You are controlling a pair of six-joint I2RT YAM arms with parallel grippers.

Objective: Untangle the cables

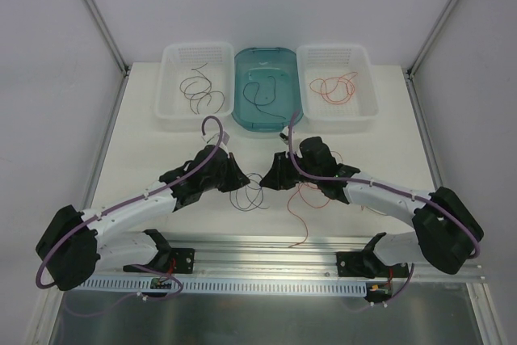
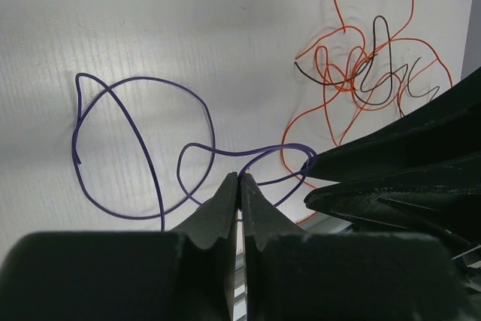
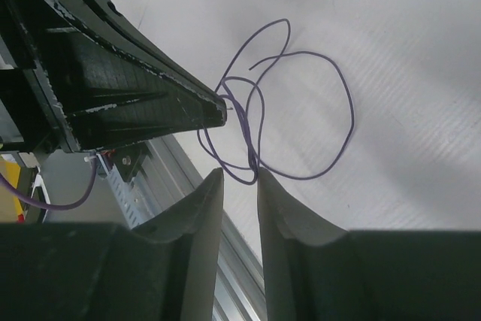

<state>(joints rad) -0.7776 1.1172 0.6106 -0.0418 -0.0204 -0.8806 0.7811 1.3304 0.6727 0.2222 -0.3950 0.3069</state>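
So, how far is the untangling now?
Done: cables lie sorted in the left basket, teal tray and right basket. In hand: left gripper pinches a blue-purple cable, right gripper open at its loop. Left: the red-and-dark tangle on the table.

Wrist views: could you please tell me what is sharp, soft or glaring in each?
Left wrist: purple wire sharp, near jaws soft, bright patch on the table. Right wrist: wire sharp, jaws blurred, table washed bright at upper right.
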